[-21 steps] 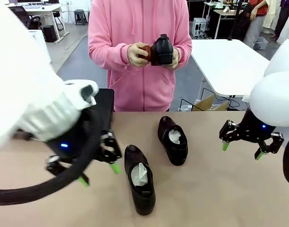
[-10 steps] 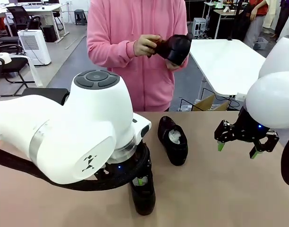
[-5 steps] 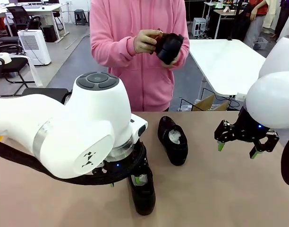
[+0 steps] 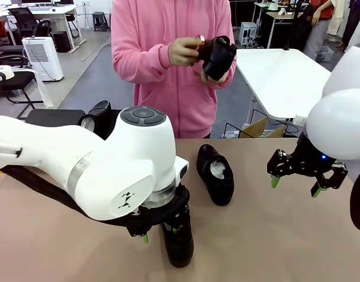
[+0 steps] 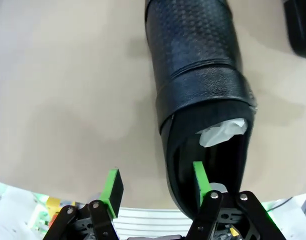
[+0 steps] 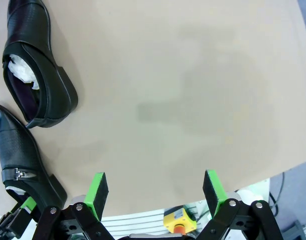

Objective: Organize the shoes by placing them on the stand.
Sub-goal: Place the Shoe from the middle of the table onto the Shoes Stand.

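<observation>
Two arms low, left jaws open astride shoe (image 5: pixel 193 75) rim, right jaws wide, empty.

You count four black shoes: shoe 1 (image 4: pixel 179 249) and shoe 2 (image 4: pixel 215 174) on the table (image 4: pixel 274 247), shoe 3 (image 4: pixel 218 56) held by the person (image 4: pixel 168 88), and shoe 4 (image 4: pixel 99 117), partly hidden, at the stand (image 4: pixel 50 116). You log one stand, one table and one person. Grippers total two: left gripper (image 5: pixel 155 180), right gripper (image 4: pixel 295 187).
</observation>
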### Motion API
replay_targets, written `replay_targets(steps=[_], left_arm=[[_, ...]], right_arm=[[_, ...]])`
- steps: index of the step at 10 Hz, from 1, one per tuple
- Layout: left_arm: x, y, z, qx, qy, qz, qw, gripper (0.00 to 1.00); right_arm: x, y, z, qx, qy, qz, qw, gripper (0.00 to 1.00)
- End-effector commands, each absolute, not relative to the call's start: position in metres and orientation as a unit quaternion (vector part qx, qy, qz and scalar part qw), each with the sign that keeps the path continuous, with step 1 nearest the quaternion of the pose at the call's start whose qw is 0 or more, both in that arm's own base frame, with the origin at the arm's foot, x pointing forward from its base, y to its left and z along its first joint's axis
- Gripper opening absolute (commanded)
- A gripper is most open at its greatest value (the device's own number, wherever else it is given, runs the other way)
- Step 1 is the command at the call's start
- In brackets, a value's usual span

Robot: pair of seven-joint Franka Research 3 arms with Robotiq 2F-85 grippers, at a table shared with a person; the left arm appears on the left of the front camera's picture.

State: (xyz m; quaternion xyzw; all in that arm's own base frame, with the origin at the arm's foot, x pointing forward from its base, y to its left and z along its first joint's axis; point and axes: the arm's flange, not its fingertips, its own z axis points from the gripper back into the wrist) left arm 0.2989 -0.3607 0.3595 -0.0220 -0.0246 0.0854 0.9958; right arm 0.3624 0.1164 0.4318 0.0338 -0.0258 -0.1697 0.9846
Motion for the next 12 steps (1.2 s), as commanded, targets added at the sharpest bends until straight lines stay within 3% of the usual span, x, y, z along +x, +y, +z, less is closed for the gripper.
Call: replay_targets(steps=[1,4,5,10,12], left_arm=[[0.303,-0.372,0.359,-0.012,-0.025,0.086,0.996,0.58],[0.302,-0.377,0.36,-0.024,-0.031,0.082,0.996,0.05],[0.303,-0.378,0.362,-0.024,-0.033,0.081,0.996,0.0],[0.306,-0.368,0.351,-0.028,-0.012,0.072,0.997,0.0],[0.297,-0.348,0.39,-0.078,-0.034,0.051,0.995,0.0]], right_arm=[[0.363,0.115,0.433,0.043,-0.029,-0.162,0.985,1.0],[0.363,0.115,0.433,0.043,-0.029,-0.162,0.985,1.0],[0.363,0.115,0.433,0.043,-0.029,-0.162,0.985,1.0],[0.363,0.115,0.433,0.043,-0.029,-0.162,0.985,1.0],[0.363,0.115,0.433,0.043,-0.029,-0.162,0.985,1.0]])
